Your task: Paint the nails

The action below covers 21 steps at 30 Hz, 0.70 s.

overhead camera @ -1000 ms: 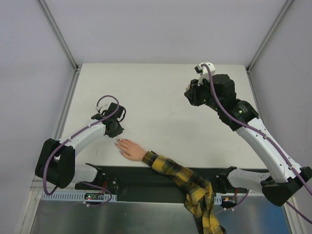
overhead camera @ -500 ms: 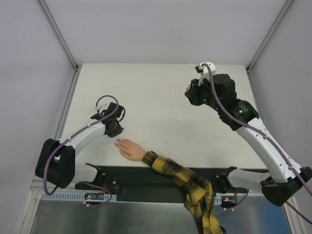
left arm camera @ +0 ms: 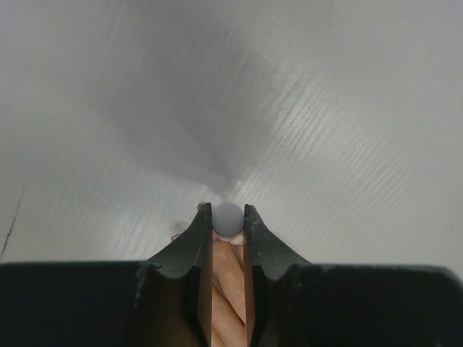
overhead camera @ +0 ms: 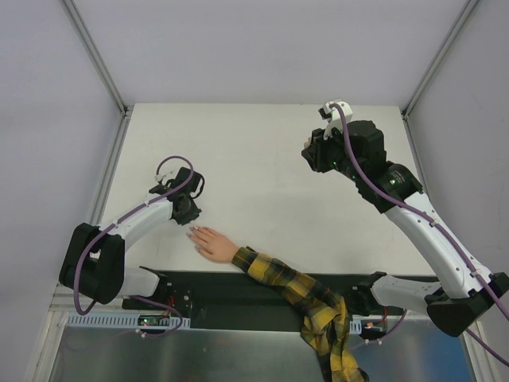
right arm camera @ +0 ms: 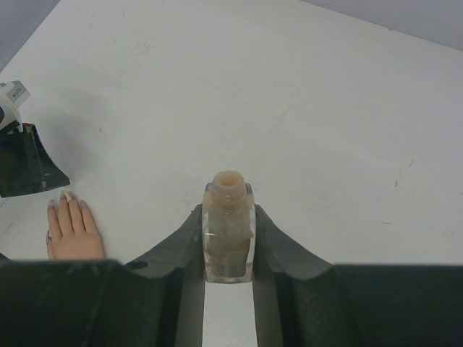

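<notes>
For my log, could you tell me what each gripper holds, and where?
Right gripper clamps an open bottle by its sides; left gripper pinches a grey rounded cap likewise.

Table [overhead camera: 262,171] lies open across its middle. Hand [overhead camera: 213,243] and plaid sleeve [overhead camera: 290,288] block the near edge; left gripper [overhead camera: 191,216] stands just beside.

Hand [overhead camera: 213,243] lies on the table [overhead camera: 262,143], front left of centre, with its sleeve [overhead camera: 290,286] trailing right, off the front edge. Nails [right arm camera: 66,196] point back-left, just beside the left gripper [overhead camera: 189,210] — a cap [left arm camera: 228,216] between its jaws, over a finger. Right gripper [overhead camera: 312,155] is well apart, back right — a bottle [right arm camera: 228,224] stands upright between its jaws.
</notes>
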Each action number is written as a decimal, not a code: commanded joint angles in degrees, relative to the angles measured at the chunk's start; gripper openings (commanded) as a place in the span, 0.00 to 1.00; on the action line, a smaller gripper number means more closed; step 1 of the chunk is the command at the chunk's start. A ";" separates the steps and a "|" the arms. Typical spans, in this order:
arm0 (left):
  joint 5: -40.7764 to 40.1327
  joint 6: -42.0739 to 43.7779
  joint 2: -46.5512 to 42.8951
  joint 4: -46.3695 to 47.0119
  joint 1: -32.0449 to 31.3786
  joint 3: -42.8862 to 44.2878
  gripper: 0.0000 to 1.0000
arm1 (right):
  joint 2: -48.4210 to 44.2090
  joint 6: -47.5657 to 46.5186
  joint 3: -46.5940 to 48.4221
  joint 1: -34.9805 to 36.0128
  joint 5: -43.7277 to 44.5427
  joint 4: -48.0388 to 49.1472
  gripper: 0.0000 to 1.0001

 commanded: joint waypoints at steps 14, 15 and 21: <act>-0.86 -0.54 1.25 0.42 1.13 1.79 0.00 | 0.47 0.53 1.34 -0.59 -0.65 1.12 0.00; -0.86 -0.45 1.34 0.59 1.22 1.79 0.00 | 0.47 0.45 1.34 -0.59 -0.74 1.12 0.00; -0.86 -0.36 1.43 1.03 1.57 1.70 0.00 | 0.65 0.36 1.43 -0.68 -0.57 1.12 0.00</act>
